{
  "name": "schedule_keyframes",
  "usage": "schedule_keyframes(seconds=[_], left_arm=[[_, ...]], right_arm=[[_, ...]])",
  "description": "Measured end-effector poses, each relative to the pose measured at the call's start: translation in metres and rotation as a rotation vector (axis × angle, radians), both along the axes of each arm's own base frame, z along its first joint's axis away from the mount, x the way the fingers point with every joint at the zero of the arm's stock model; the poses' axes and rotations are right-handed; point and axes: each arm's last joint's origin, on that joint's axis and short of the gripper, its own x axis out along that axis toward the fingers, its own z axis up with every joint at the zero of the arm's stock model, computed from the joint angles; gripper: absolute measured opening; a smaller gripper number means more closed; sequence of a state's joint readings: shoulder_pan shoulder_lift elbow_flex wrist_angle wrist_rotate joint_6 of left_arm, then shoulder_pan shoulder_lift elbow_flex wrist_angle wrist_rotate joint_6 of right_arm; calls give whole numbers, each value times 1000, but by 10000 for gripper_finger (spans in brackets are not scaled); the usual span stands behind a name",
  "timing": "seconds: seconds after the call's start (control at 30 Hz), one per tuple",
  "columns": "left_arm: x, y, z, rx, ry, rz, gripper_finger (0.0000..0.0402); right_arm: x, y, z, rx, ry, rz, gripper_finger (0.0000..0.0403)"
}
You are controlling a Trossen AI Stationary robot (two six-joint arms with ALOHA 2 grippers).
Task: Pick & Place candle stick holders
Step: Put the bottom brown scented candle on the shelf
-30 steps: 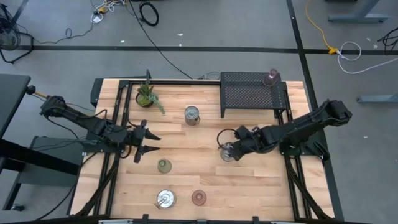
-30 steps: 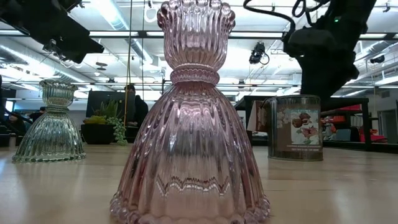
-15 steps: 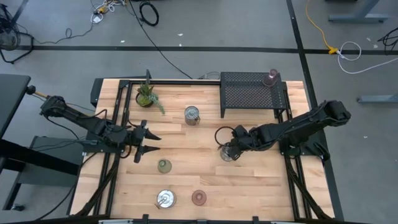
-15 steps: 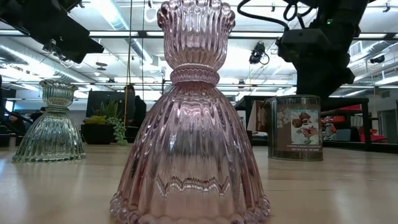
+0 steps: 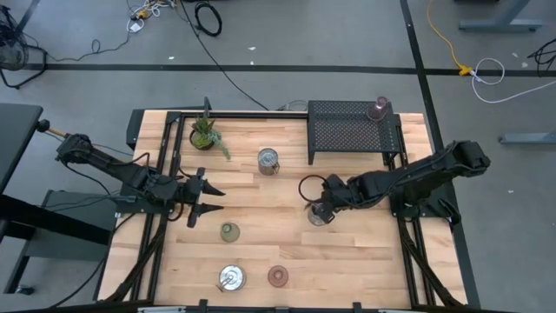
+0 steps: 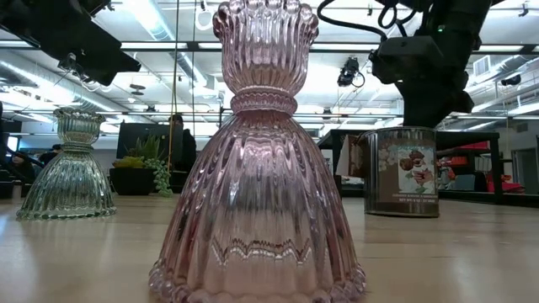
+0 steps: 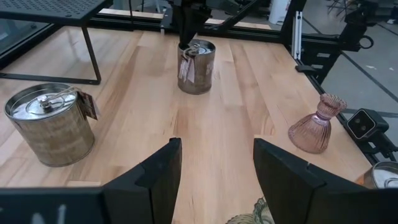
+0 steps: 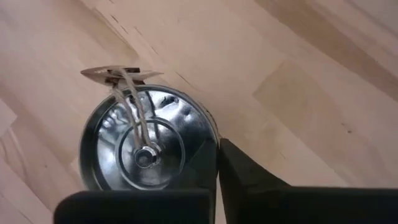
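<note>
My right gripper [image 5: 320,210] is down on a silver tin holder [image 5: 318,216] at mid-table, its fingers shut at the tin's edge [image 8: 217,163]. To the left, my left gripper [image 5: 208,198] hovers open [image 7: 216,149] with nothing between its fingers. A second tin [image 5: 268,161] stands farther back. An olive glass holder [image 5: 228,231], a third tin [image 5: 231,278] and a pink glass holder [image 5: 278,276] stand on their bases near the front. Another pink holder [image 5: 377,109] stands on the black mesh shelf [image 5: 347,130]. My right gripper has its fingertips closed together at the tin's rim [image 8: 210,144], on the side away from the twine tag [image 8: 118,73]. One finger lies over the lid, the other outside the wall. The fingers come from above, pointing down. The tin stands upright on the table.
A small potted plant [image 5: 206,132] stands at the far left. The mesh shelf fills the far right corner on thin legs. Bare wood lies between the two grippers and along the front right. In the low view, the pink holder [image 6: 261,151] fills the foreground.
My right gripper has shifted slightly toward the table's left over the tin, and its fingers have closed at the rim. The tin stays where it was.
</note>
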State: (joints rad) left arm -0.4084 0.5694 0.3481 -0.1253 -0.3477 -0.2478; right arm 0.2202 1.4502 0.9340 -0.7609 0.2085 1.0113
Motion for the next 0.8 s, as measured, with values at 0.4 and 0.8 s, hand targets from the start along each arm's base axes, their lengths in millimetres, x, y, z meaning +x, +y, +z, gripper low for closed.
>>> schedule_keyframes(seconds=[0.4,0.8], left_arm=[[0,0,0,2,4,0,202],[0,0,-1,1,7,0,202]], right_arm=[[10,-15,60,-22,64,66,1],[-18,-39,192,-121,45,39,0]])
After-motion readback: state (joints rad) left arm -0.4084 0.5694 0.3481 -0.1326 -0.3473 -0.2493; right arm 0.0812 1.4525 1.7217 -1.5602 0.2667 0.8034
